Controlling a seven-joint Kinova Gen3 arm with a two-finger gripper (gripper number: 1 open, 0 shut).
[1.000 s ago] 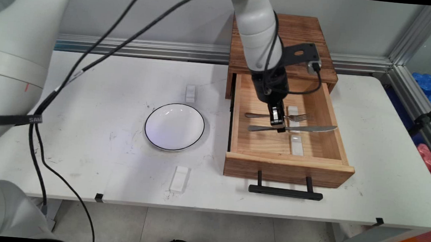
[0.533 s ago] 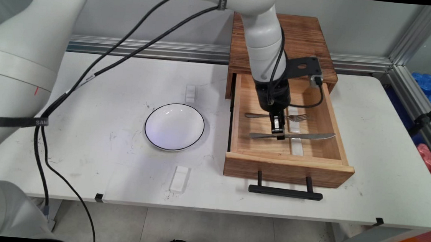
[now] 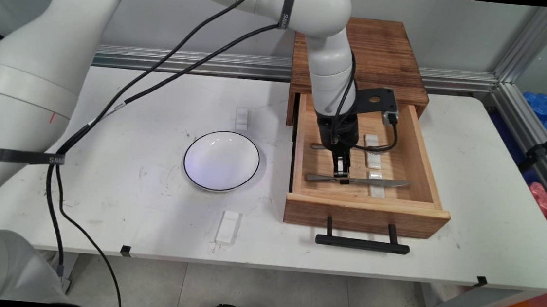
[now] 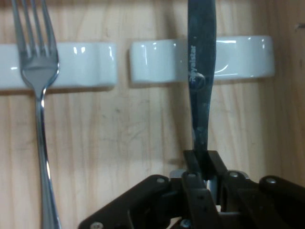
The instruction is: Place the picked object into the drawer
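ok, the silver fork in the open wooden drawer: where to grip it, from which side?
Grip the silver fork mid-handle, from straight above, gripper closing across its narrow stem. It lies flat in the wooden drawer, head propped on a white ceramic rest, which probably lifts the stem slightly.

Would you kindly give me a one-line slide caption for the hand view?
Hand shut on a knife lying across a white rest, fork alongside.

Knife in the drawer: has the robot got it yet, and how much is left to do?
Done: the drawer is open and the gripper is down inside it. In hand: its fingers are shut on the knife by its handle, the blade over a white rest. Left: setting the knife down on the rest and letting go; the fork lies in the drawer and the plate holds nothing.
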